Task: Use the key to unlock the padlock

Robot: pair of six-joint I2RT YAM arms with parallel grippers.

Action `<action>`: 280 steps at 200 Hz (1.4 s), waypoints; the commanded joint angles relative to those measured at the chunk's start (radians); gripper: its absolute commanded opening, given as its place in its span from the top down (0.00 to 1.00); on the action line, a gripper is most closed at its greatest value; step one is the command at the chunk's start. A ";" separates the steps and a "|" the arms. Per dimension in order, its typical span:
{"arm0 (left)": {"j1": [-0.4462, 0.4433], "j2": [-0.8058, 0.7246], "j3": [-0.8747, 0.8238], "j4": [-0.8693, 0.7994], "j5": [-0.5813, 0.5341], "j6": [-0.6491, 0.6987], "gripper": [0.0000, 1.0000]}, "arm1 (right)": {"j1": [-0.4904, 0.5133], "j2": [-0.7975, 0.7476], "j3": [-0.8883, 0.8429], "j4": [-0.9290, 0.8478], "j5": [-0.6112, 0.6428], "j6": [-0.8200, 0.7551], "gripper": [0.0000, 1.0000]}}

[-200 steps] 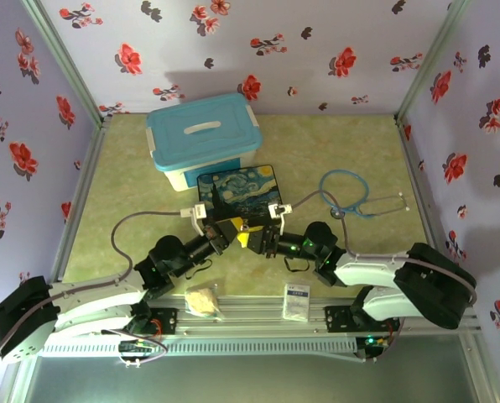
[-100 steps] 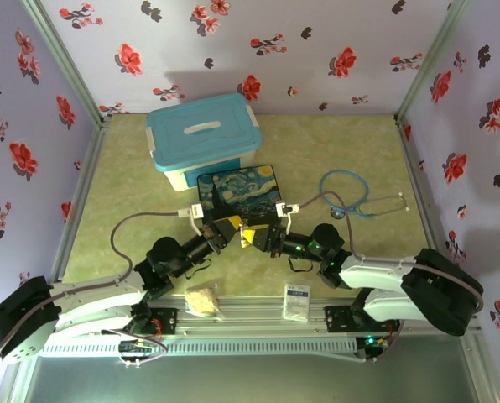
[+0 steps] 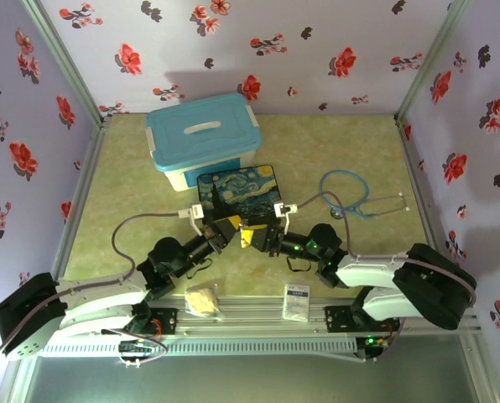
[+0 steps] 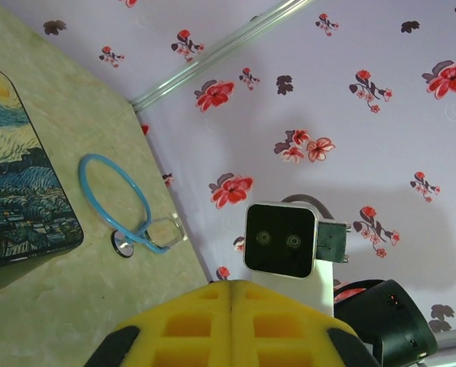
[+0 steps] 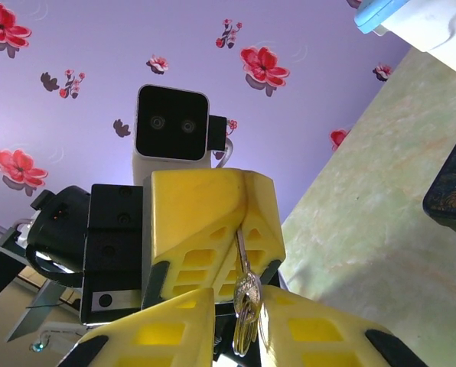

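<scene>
Left claw (image 4: 230,291) is clenched, seemingly on the thin shank of the key (image 5: 246,294). The bunch dangles long axis down between the parted fingers of the right claw (image 5: 238,307), which faces it tip to tip. Just beyond both claws lies the starry box (image 3: 238,188); farther out, the blue-lidded storage box.

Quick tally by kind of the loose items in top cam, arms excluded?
Boxes: 2 (blue-lidded storage box, Starry Night box)
Stethoscope: 1
Packets: 2 (white sachet, crumpled beige bag)
Total: 5
</scene>
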 commanded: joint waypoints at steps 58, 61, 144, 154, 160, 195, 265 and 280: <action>0.008 -0.011 -0.032 0.048 -0.023 -0.014 1.00 | -0.007 0.012 0.010 0.078 0.007 0.012 0.97; 0.009 -0.009 -0.033 0.049 -0.023 -0.014 1.00 | -0.007 0.012 0.008 0.075 0.008 0.010 0.98; 0.028 -0.146 0.122 -0.647 -0.152 0.104 0.33 | -0.008 -0.102 0.034 -0.511 0.233 -0.131 1.00; 0.029 -0.125 0.146 -0.713 -0.152 0.120 0.33 | -0.007 -0.131 0.037 -0.596 0.270 -0.148 1.00; 0.028 -0.110 0.161 -0.755 -0.152 0.125 0.33 | -0.007 -0.154 0.040 -0.648 0.303 -0.156 1.00; 0.026 0.052 0.215 -0.829 -0.118 0.155 0.33 | -0.008 -0.284 0.062 -0.961 0.460 -0.232 1.00; 0.011 0.374 0.298 -0.734 -0.080 0.227 0.31 | -0.008 -0.381 0.014 -1.008 0.460 -0.245 1.00; 0.011 0.409 0.291 -0.689 -0.081 0.229 0.33 | -0.008 -0.395 -0.014 -0.936 0.430 -0.226 1.00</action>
